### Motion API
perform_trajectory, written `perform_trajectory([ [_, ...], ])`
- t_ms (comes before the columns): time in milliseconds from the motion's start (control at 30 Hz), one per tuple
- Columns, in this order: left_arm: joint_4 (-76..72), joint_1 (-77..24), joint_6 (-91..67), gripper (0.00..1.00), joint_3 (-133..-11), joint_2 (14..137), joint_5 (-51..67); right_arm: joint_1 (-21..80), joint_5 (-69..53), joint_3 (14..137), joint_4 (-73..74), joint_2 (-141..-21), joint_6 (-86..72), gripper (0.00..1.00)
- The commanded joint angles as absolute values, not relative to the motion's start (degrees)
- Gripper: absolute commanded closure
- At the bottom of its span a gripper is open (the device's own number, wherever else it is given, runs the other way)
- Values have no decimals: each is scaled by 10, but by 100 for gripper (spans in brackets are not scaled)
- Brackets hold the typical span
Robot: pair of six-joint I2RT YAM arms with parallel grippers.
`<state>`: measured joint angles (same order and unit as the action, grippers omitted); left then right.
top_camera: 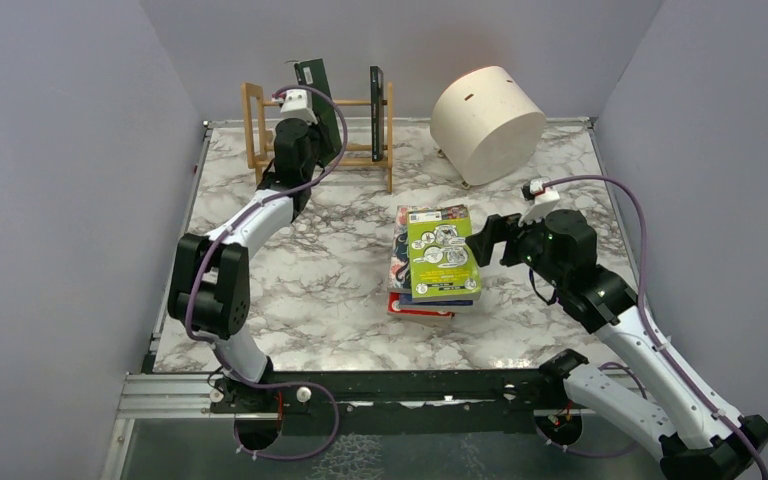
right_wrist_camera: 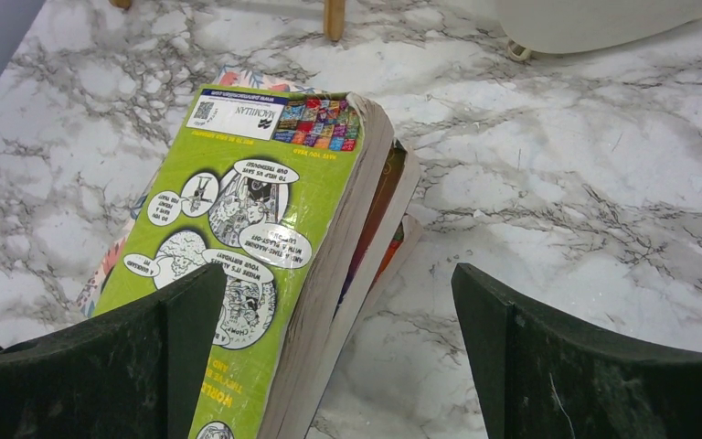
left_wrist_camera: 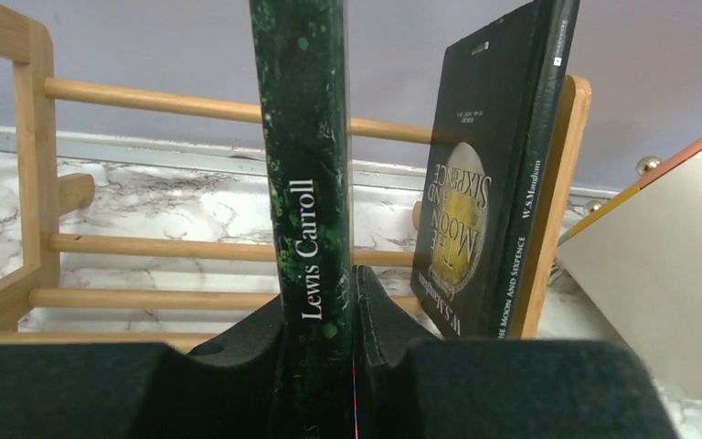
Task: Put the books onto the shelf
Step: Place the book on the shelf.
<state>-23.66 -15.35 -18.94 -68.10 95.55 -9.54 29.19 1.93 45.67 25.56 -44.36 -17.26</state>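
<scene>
Fingers (left_wrist_camera: 386,322) of the left gripper (left_wrist_camera: 320,313) are clamping the spine of a dark green book (left_wrist_camera: 303,137), holding it upright at the shelf (left_wrist_camera: 146,99) by the table's (top_camera: 300,290) far edge, towards the left corner. A black book (left_wrist_camera: 475,165) is leaning against the shelf's right end. The right gripper (right_wrist_camera: 336,279) is hovering with fingers spread wide over the right edge of the stack of books (top_camera: 435,265), topped by a lime green book (right_wrist_camera: 238,210), near the table's middle.
</scene>
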Motion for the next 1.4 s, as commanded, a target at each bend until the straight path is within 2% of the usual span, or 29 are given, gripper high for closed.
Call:
perform_trajectory([
  [0,-309,-158,-155,100,-742,988,-99,295,7,451,234,-447,-172,7],
  [267,-270,-165,-151,100,-823,1062,-67,295,7,452,234,-456,-172,7],
  [767,-191,-212,-117,100,-963,1173,-104,295,11,452,236,-462,-171,7],
  [1367,-103,-247,-105,100,-1058,1245,-142,295,11,452,235,-467,-171,7],
])
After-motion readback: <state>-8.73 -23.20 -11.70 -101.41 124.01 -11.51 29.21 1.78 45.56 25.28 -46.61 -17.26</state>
